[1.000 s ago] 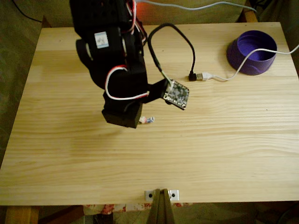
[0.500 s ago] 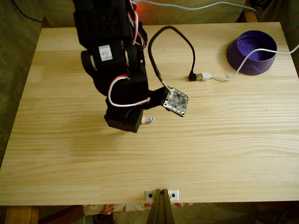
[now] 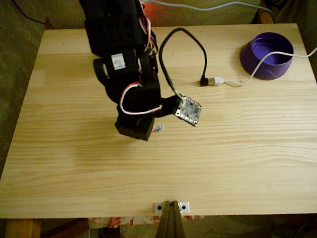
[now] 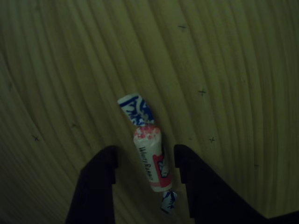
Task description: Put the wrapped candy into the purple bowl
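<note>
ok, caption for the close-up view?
Open gripper straddling the wrapped candy on the wooden table.

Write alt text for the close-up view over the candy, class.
A wrapped candy lies on a wooden table between the two dark fingers of the open tool, neither visibly touching it. One twisted blue-and-white end points away, up the picture.

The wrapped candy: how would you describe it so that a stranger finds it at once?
On the pale wooden table, look under the black arm's gripper, left of centre. The small wrapped candy lies there between the two dark fingers: white-and-red middle, twisted blue-and-white ends.
</note>
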Tool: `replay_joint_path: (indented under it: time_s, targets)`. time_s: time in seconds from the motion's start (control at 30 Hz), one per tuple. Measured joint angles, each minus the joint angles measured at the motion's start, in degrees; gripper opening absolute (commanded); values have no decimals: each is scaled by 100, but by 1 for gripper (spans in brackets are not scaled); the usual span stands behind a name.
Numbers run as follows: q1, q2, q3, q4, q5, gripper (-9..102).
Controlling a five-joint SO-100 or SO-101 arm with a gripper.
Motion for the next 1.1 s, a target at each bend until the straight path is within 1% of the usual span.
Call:
replay_joint_path:
  time_s: [0.2,0.3,0.5,0.63,0.7,0.87,0.97,1.1]
  targets:
    - [-9,-26,44,0,26,6]
    - [-9,-26,114,0,-9,2]
    - [-9,53,176,18,9,-1]
    - [44,255,193,457,264,-1]
    - [35,519,132,624,563,0]
    - [-220,1441,-334,1063,1916,2]
    - [-536,2004,-773,1406,2892,1]
    - [-1195,2531,-1424,1758,3876,0]
